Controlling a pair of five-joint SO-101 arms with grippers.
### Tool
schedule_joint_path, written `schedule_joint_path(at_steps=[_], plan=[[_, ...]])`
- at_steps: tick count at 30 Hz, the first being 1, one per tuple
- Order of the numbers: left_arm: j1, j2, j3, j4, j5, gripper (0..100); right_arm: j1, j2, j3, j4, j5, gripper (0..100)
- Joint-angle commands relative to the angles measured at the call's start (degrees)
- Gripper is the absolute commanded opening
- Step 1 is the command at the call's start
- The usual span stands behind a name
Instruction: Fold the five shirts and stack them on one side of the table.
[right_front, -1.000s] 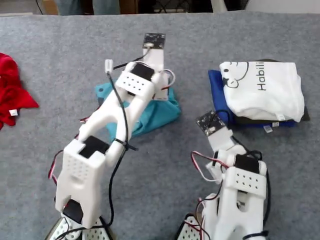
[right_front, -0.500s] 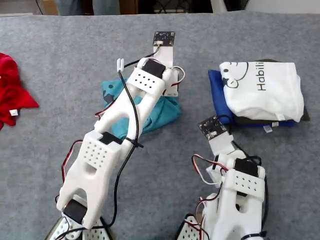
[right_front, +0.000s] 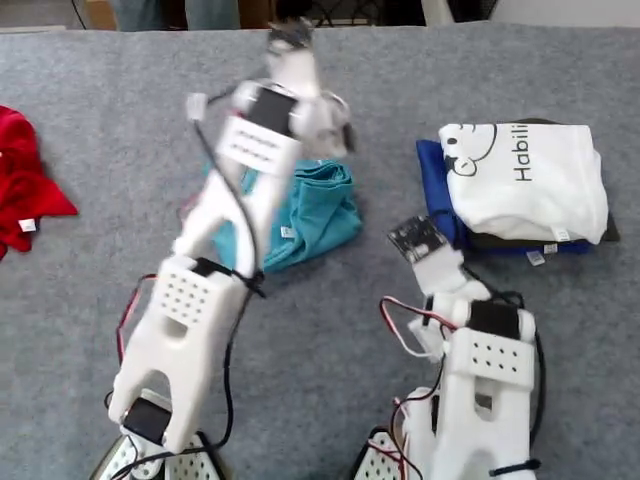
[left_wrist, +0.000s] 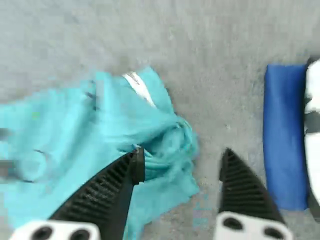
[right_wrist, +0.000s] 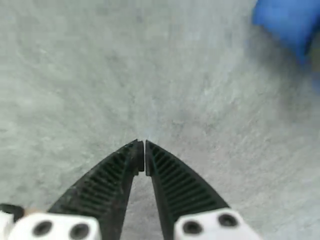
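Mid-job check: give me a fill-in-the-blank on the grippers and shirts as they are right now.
1. Above the teal shirt, the left gripper is ____.
2. Over the bare table, the right gripper is ____.
3. The top shirt of the stack is coloured ____.
4. The red shirt lies on the ____ arm's side of the table.

Missing words: open; shut; white; left.
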Motion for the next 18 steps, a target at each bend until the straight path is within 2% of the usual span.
schedule_joint_path(at_steps=[1,2,4,5,8,11,15,18], plan=[[-9.1,-1.0,-13.0,2.4,-4.5,5,-8.1,1.0,-13.7,6.1,-2.1,1.5],[-11.9,-1.5,-12.8,2.4,-5.1,2,-10.5,2.6,-16.9,7.4,-3.3,1.5],[-17.6,-4.3,-11.6,2.5,-5.5,5,-14.4,7.8,-23.3,8.7,-5.9,1.5],[-21.0,-5.5,-10.4,2.5,-5.8,3,-16.1,11.2,-26.6,9.1,-7.0,1.5],[-30.7,-9.6,-3.0,2.5,-6.5,3,-20.3,23.3,-37.8,9.6,-10.5,1.5],[-38.5,-12.2,9.5,2.5,-11.2,3,-24.5,35.6,-52.1,12.8,-12.7,1.5],[-44.1,-12.8,30.0,1.3,-15.2,3,-29.2,51.2,-71.4,17.7,-14.1,1.5],[-46.1,-12.5,45.7,-7.5,-15.9,3,-30.5,63.5,-84.4,20.0,-15.0,1.5]])
